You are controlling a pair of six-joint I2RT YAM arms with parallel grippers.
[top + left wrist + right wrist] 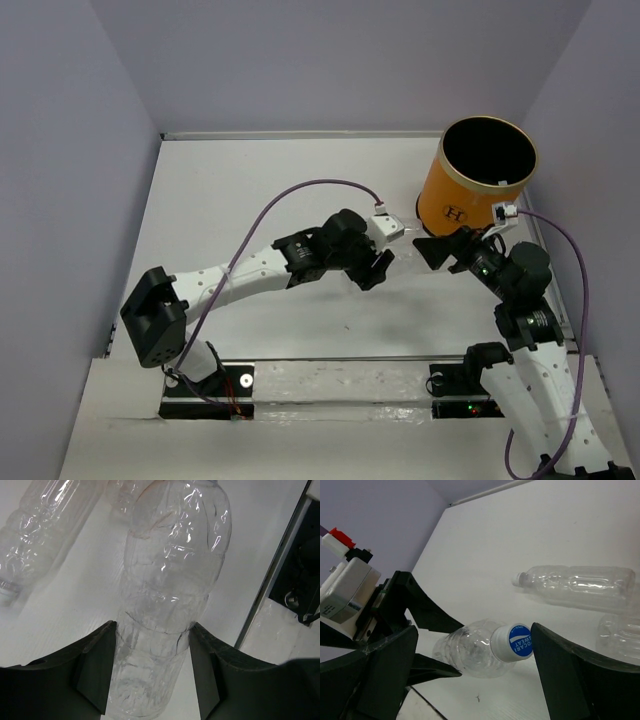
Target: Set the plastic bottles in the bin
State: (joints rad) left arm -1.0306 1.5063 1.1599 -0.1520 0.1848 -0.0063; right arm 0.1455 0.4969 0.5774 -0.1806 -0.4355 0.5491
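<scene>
The white surface (250, 190) carries the orange bin (455, 205) upright at its far right corner, just behind the right end effector (437, 250), so the right arm is the nearer one to it. The left end effector (152, 632) is clamped on the body of a clear bottle (172, 580), a finger pressed to each side. The bottle's long axis runs from one end effector toward the other. Its blue-and-white cap (513, 641) points at the right one, whose fingers stand wide apart either side of the cap without touching it. Other bottles (580, 586) lie on the surface beyond. With the bin to the right and farther back from the held bottle, a hand-over looks likely.
</scene>
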